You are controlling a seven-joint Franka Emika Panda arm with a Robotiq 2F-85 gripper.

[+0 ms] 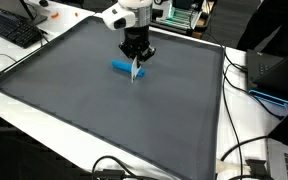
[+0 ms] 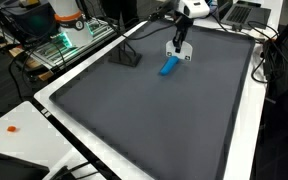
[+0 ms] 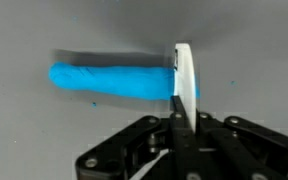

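My tool (image 3: pixel 180 125) is clamped on a broad, flat white plate (image 3: pixel 184 70), and the plate's edge meets one end of the blue stick (image 3: pixel 109 80). The stick lies flat on the grey mat (image 1: pixel 74 100), toward the far side of the worktop (image 2: pixel 34 135).

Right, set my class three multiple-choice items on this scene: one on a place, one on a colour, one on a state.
1. Where is the long object?
A. on the grey mat
B. on a keyboard
C. on the floor

2. What colour is it?
A. red
B. blue
C. yellow

3. How does it rest?
A. standing upright
B. lying flat on its side
C. lifted in the air

Answers:
1 A: both exterior views show it on the mat.
2 B: the wrist view shows it plainly blue.
3 B: it lies lengthwise on the mat, with the tool at one end.
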